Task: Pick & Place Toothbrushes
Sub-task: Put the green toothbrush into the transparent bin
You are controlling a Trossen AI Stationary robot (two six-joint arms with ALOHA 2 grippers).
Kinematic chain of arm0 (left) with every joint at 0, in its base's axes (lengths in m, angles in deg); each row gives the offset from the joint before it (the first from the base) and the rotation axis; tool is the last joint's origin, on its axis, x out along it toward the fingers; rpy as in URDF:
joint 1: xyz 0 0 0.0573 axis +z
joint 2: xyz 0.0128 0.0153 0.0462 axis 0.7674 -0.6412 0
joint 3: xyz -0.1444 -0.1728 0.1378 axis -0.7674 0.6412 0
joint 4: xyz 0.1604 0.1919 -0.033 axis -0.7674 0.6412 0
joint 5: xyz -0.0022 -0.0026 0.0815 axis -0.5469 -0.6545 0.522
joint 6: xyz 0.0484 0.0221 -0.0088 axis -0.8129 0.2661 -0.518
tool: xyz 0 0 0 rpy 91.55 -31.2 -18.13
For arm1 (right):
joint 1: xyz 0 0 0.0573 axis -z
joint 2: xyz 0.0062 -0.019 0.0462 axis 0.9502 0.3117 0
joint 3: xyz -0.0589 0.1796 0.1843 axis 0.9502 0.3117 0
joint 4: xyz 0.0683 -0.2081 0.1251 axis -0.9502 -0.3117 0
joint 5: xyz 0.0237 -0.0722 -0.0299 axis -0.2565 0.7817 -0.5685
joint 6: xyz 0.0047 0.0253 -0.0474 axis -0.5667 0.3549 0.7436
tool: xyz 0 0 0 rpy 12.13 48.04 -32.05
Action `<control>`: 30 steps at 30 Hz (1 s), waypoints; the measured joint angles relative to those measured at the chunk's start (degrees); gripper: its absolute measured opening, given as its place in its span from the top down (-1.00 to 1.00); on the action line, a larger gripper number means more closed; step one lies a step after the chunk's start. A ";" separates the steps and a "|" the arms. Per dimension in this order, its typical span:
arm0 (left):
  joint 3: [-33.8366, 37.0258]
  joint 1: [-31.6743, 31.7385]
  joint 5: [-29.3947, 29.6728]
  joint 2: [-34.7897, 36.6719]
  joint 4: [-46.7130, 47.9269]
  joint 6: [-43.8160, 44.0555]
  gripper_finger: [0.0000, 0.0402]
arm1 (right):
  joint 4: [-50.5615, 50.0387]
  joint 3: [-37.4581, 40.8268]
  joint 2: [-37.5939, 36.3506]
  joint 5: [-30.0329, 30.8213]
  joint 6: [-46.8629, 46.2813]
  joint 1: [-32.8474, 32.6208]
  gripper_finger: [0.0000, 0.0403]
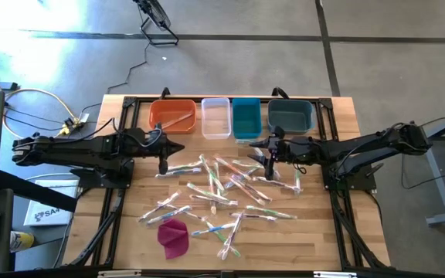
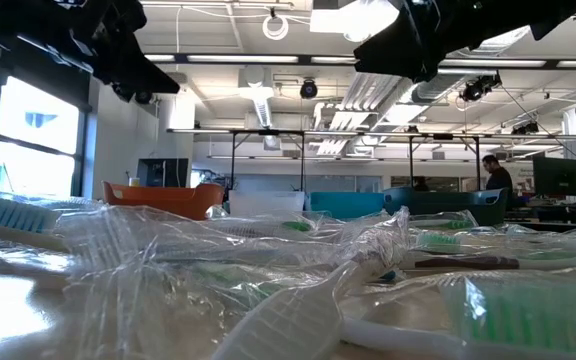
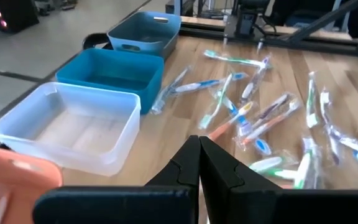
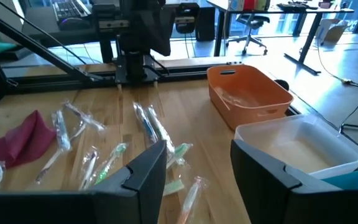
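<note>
Many wrapped toothbrushes [image 1: 222,185] lie scattered flat on the middle of the wooden table, with pink, green, blue and white handles [image 3: 260,118] [image 4: 148,124]. One more lies in the orange bin [image 1: 172,114]. My left gripper [image 1: 178,148] [image 3: 199,140] hovers shut above the table's left part, near the orange bin, with nothing in it. My right gripper [image 1: 255,148] [image 4: 197,152] hovers open over the pile's far right side, in front of the teal bin [image 1: 246,117], with nothing between its fingers.
Four bins stand in a row along the far edge: orange, clear [image 1: 215,117], teal and dark blue-grey [image 1: 290,116]. A magenta cloth lump [image 1: 174,235] lies near the front left. A black frame rail runs behind the bins. A person stands in the room far beyond the table [image 2: 496,180].
</note>
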 joint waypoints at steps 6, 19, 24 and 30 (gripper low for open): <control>0.00 0.00 0.21 2.26 0.25 0.24 1.00 | -0.03 0.00 0.00 0.04 -0.65 0.15 0.15; 0.00 0.00 0.37 7.02 1.26 -4.91 1.00 | -16.72 -9.63 3.65 5.93 -2.11 -0.92 0.15; 0.00 0.00 0.13 6.89 3.26 -4.86 1.00 | -26.74 -10.55 6.66 5.81 -5.98 -0.59 0.15; 0.00 0.00 0.11 6.85 5.97 -4.83 1.00 | -35.30 -10.49 8.24 3.71 -5.81 -0.76 0.15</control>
